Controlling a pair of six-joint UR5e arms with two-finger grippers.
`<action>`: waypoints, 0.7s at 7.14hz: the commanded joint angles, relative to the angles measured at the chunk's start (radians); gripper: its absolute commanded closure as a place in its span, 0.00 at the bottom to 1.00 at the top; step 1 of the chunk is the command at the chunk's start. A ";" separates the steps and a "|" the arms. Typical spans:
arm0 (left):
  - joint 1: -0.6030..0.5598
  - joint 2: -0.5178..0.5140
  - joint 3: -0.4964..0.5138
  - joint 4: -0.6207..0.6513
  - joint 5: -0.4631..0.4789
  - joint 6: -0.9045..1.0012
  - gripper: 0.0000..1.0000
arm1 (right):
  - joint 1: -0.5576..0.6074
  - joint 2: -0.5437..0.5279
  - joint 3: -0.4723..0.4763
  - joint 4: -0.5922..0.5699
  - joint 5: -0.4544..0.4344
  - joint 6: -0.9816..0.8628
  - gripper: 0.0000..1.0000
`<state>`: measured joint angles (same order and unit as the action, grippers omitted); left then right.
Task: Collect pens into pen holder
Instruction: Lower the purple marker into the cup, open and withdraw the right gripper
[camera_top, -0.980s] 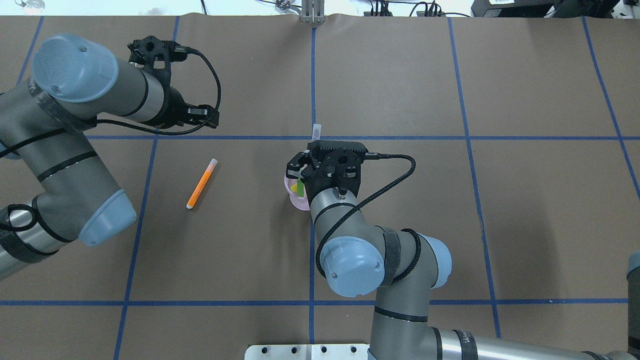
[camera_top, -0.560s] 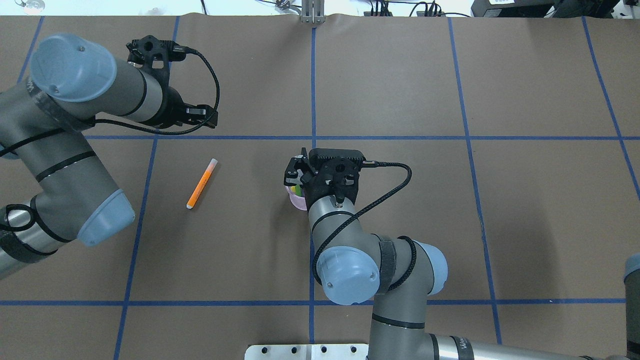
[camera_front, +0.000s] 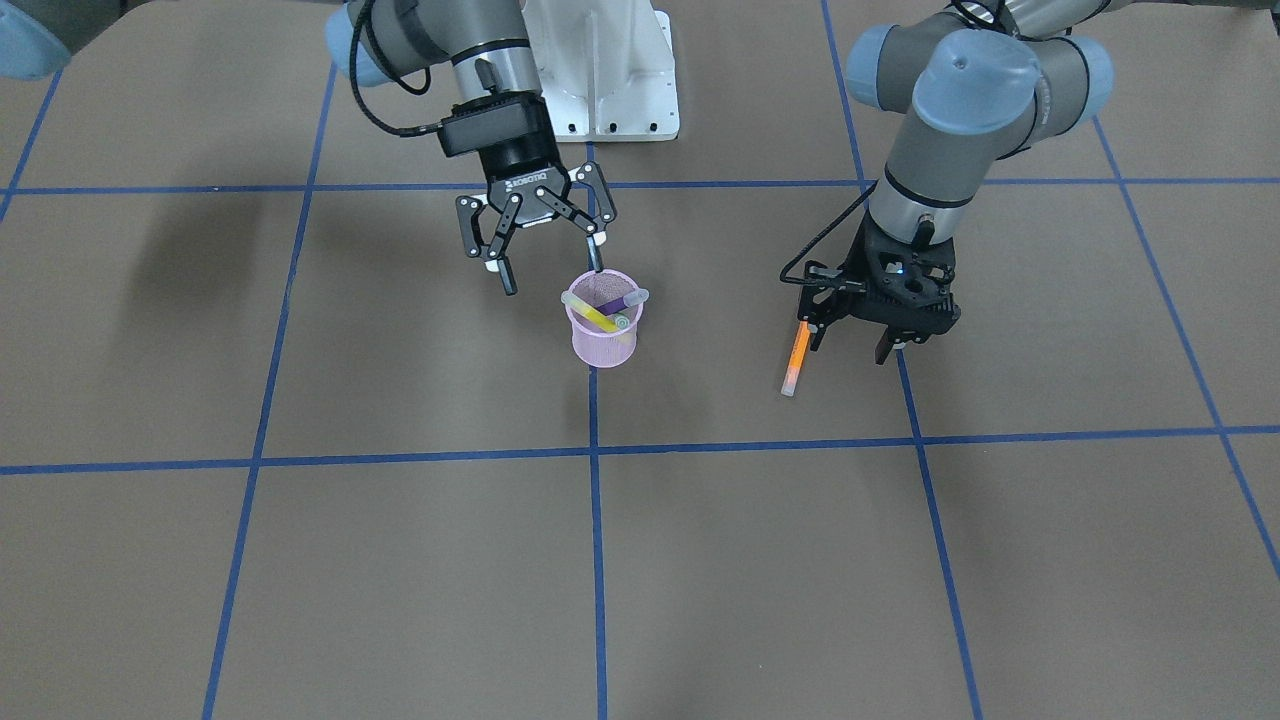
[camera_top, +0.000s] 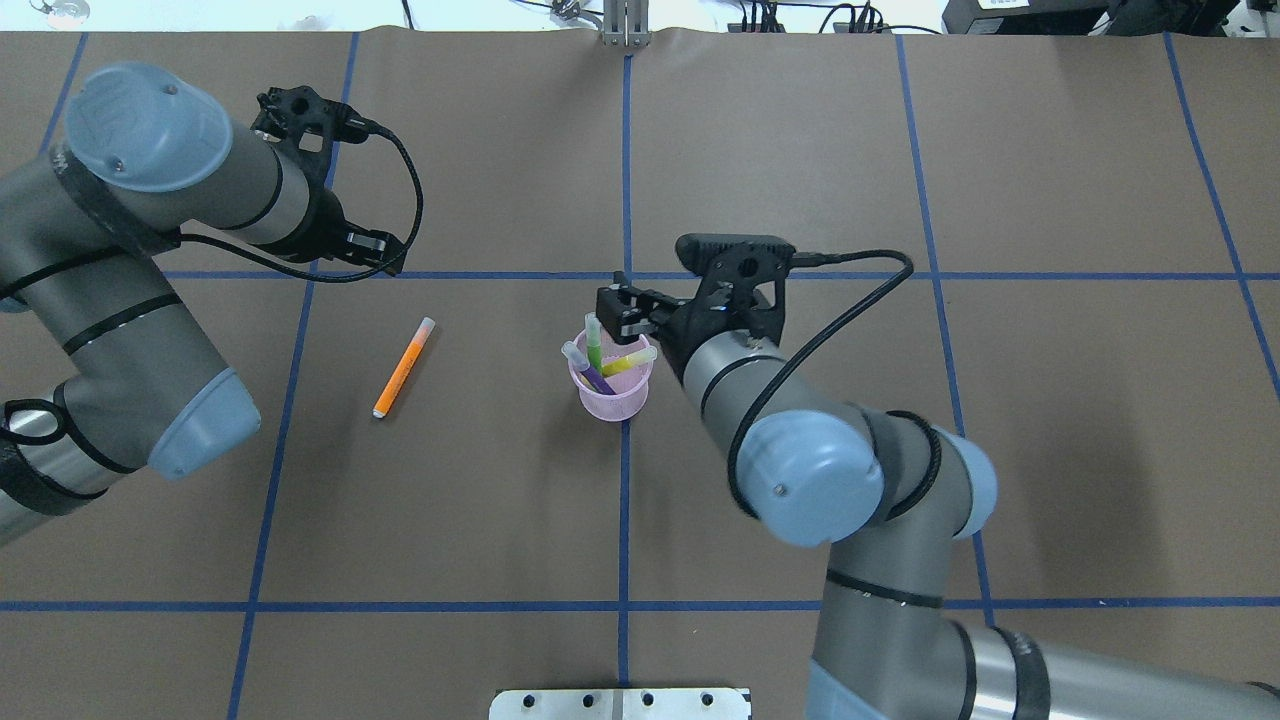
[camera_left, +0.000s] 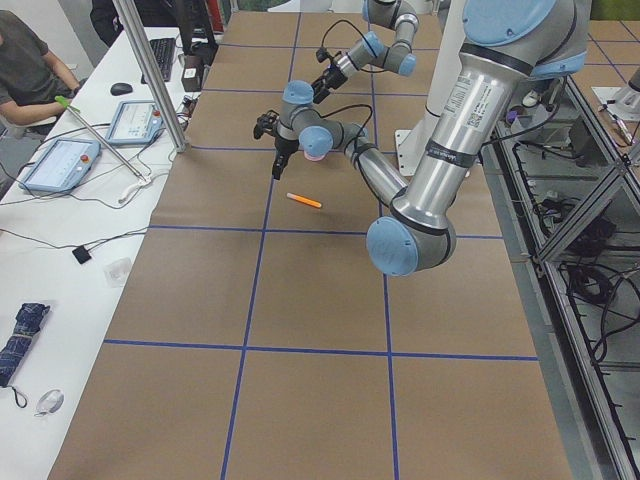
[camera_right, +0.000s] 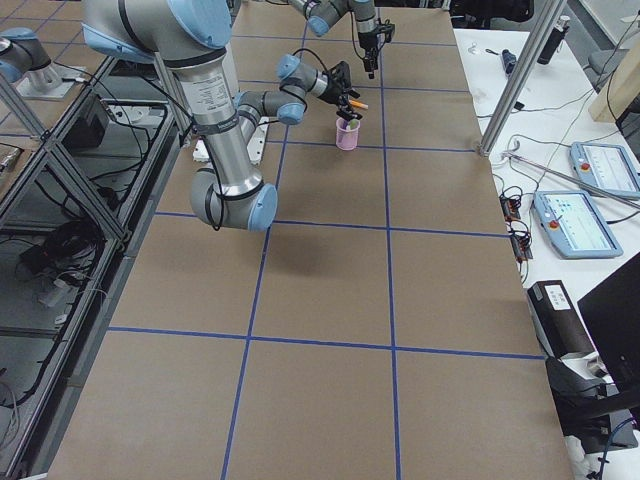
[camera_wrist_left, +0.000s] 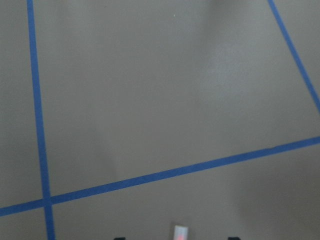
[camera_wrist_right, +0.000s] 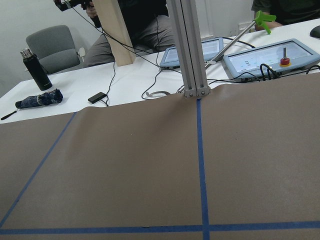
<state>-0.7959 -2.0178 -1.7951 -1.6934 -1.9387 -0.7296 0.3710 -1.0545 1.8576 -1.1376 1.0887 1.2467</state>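
Pen holder (camera_front: 603, 345): upright on the worktop (camera_front: 300, 560).
Three pens (camera_top: 628, 362): leaning inside it.
Orange pen (camera_front: 797, 357): lying flat, well apart.
Right end effector (camera_front: 553, 279): wide open, empty, beside the rim.
Left end effector (camera_front: 845, 347): seemingly open, empty, near orange pen.

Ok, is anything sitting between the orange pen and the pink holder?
Nothing visible: only bare table lies between the orange pen and the pen holder. The open right gripper hangs by the holder's rim, off that line.
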 joint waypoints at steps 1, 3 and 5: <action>-0.019 -0.033 0.099 0.067 -0.127 0.139 0.27 | 0.211 -0.103 0.046 0.004 0.367 -0.007 0.00; -0.014 -0.111 0.241 0.069 -0.251 0.208 0.27 | 0.323 -0.189 0.046 0.006 0.555 -0.009 0.00; 0.004 -0.114 0.273 0.067 -0.296 0.211 0.29 | 0.387 -0.254 0.049 0.006 0.637 -0.087 0.00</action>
<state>-0.8040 -2.1261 -1.5521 -1.6256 -2.2043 -0.5235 0.7203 -1.2707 1.9054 -1.1323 1.6791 1.2021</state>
